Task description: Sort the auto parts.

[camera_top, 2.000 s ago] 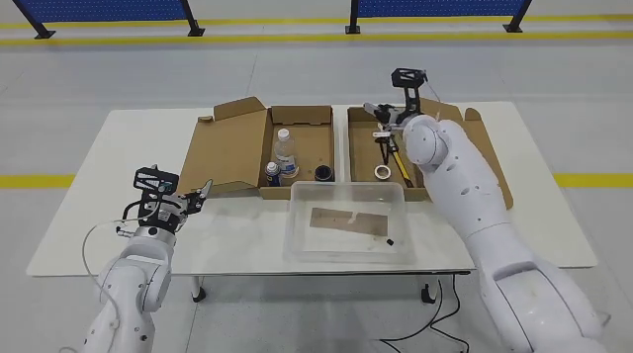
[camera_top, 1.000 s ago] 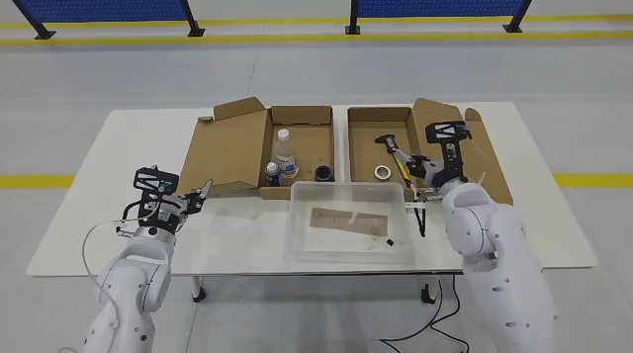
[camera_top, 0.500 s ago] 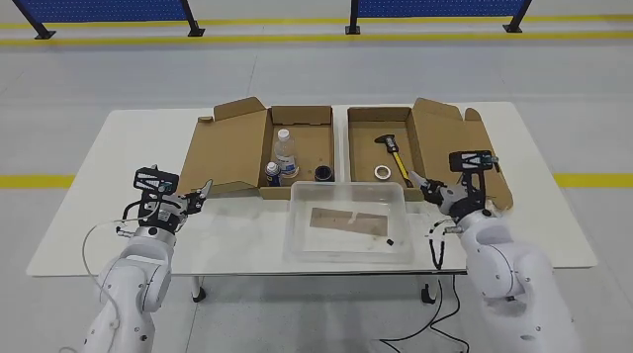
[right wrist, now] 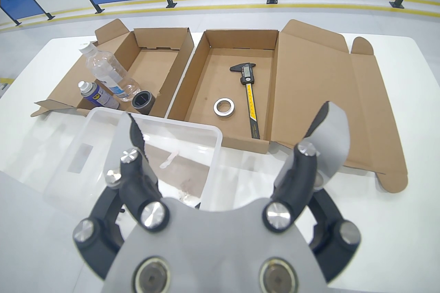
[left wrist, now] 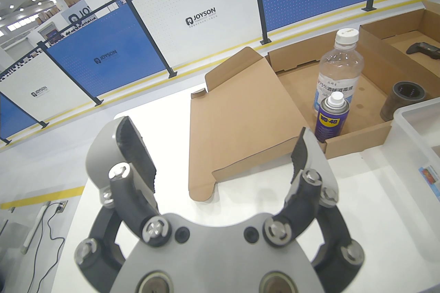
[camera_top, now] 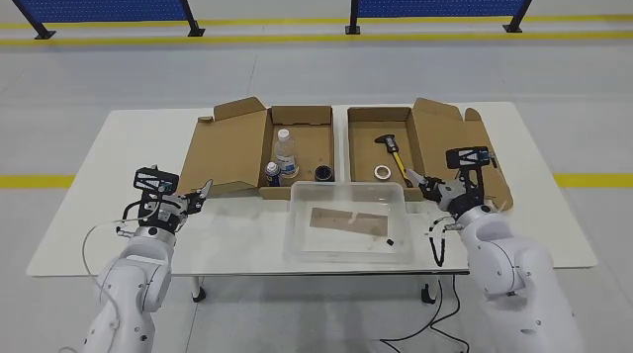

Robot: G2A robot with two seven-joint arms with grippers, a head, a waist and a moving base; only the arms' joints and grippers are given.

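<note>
A yellow-and-black caliper (right wrist: pixel 248 81) and a silver ring (right wrist: pixel 223 106) lie in the right cardboard box (camera_top: pixel 368 145). In the left cardboard box (camera_top: pixel 307 131) stand a clear bottle (camera_top: pixel 285 150), a blue spray can (camera_top: pixel 272 170) and a black cylinder (camera_top: pixel 323 172). My right gripper (camera_top: pixel 427 187) hangs open and holds nothing, at the front right beside the right box's flap. At the table's front left my left gripper (camera_top: pixel 196 197) is also open, short of the left box's flap (left wrist: pixel 240 109).
A clear plastic bin (camera_top: pixel 346 187) sits in front of both boxes with a paper label and small bits inside. Both boxes' lids lie flat outward. Bare white table (camera_top: pixel 109 155) spreads at the far left and along the front edge.
My right arm drew back from over the right box to the table's front right, leaving the caliper lying in the box. The left arm has kept still.
</note>
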